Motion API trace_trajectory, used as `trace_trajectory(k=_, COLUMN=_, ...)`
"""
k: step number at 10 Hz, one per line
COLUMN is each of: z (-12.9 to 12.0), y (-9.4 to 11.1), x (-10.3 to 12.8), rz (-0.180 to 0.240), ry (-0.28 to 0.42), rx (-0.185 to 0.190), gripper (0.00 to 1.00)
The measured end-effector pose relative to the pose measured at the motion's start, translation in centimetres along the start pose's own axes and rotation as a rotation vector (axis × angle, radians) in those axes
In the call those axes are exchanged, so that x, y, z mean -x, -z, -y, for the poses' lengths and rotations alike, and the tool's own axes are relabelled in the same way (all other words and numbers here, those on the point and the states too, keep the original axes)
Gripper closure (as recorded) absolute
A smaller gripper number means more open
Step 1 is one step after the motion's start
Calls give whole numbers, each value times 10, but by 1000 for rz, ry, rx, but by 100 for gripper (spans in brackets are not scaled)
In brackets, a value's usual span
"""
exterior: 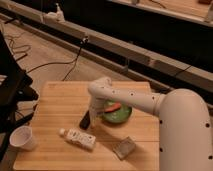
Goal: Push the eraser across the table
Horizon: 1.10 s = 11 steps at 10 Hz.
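The eraser (pixel 85 120), a small flat black block, lies on the light wooden table (pixel 60 97) a little left of centre. My gripper (pixel 93 118) hangs from the white arm just right of the eraser, close against it; whether it touches I cannot tell. The white labelled bottle (pixel 79 138) lies on its side just in front of the eraser.
A green bowl (pixel 118 113) with an orange item in it sits right of the gripper. A pale speckled sponge (pixel 124 148) lies near the front edge. A white cup (pixel 22 138) stands at the front left corner. Cables run across the floor at left.
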Motion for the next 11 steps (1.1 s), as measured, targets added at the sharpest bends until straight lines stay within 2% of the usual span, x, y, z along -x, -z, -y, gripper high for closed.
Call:
trace_trajectory(k=5, z=34, y=-12, x=31, rz=-4, ry=64, rx=29, gripper=100)
trace_trajectory(k=9, z=71, y=-7, x=65, rz=8, ry=132, rx=3, gripper=100)
trace_trajectory(k=11, z=93, y=-3, x=87, rz=32, ry=173, rx=-17, gripper=100)
